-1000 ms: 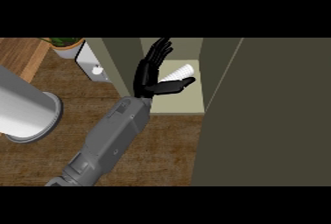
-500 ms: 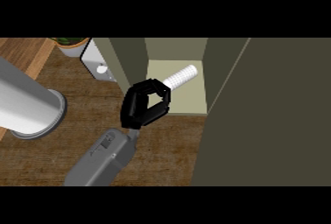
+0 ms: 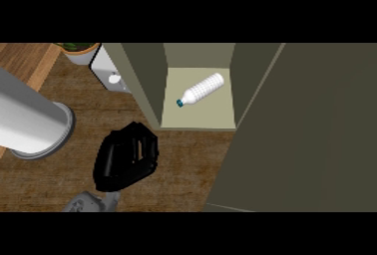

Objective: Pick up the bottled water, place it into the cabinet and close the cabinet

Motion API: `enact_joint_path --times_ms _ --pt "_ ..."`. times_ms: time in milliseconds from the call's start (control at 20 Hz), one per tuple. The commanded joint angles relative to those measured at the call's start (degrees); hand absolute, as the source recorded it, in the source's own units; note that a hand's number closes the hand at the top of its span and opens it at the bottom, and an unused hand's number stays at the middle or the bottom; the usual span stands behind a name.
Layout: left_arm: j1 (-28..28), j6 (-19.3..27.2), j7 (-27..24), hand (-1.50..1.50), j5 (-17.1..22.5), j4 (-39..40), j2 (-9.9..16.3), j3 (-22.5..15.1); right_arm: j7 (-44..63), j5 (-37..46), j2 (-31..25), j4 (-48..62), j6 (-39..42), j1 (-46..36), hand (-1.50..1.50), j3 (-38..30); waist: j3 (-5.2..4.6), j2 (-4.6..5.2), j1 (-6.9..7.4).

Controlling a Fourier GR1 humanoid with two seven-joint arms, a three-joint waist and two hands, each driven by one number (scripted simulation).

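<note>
The bottled water (image 3: 202,90), white with a dark cap, lies on its side on the pale shelf inside the open cabinet (image 3: 197,120), cap pointing toward the lower left. My left hand (image 3: 125,159) hangs over the dark wooden counter, below and left of the cabinet's opening and well apart from the bottle. Its fingers are curled and hold nothing. Only a short piece of its grey forearm (image 3: 92,201) shows at the lower edge. My right hand is out of sight.
The cabinet's door (image 3: 302,139) stands open, filling the right side. A large grey cylinder (image 3: 29,122) rises at the left. A white appliance (image 3: 110,74) and a potted plant (image 3: 77,49) stand at the back left.
My left hand has let go of the bottle and drawn back down and left, out of the cabinet, its fingers curling. The bottle stays lying on the shelf.
</note>
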Motion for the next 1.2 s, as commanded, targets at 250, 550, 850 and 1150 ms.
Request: enact_joint_path --times_ms 250,550,850,1150 --pt "14.3 -4.8 -0.4 1.50 2.2 -13.6 10.1 5.3 12.1 5.8 9.1 1.7 -2.7 -12.9 1.50 11.8 -0.17 0.14 0.20" --pt "17.6 -6.5 -3.2 1.50 2.8 -14.1 9.6 7.5 16.9 8.6 16.3 8.5 -6.6 -22.9 1.50 18.7 -0.22 0.19 0.27" --pt "25.4 -9.8 -4.8 1.50 5.0 -17.8 13.3 11.2 14.3 14.3 16.3 15.5 -13.2 -33.8 1.50 18.8 -0.23 0.09 1.27" --pt "24.8 -11.8 -4.1 1.50 5.6 -18.6 14.1 12.2 14.7 11.8 16.2 23.7 -21.8 -42.8 1.50 11.8 -0.26 0.54 2.06"
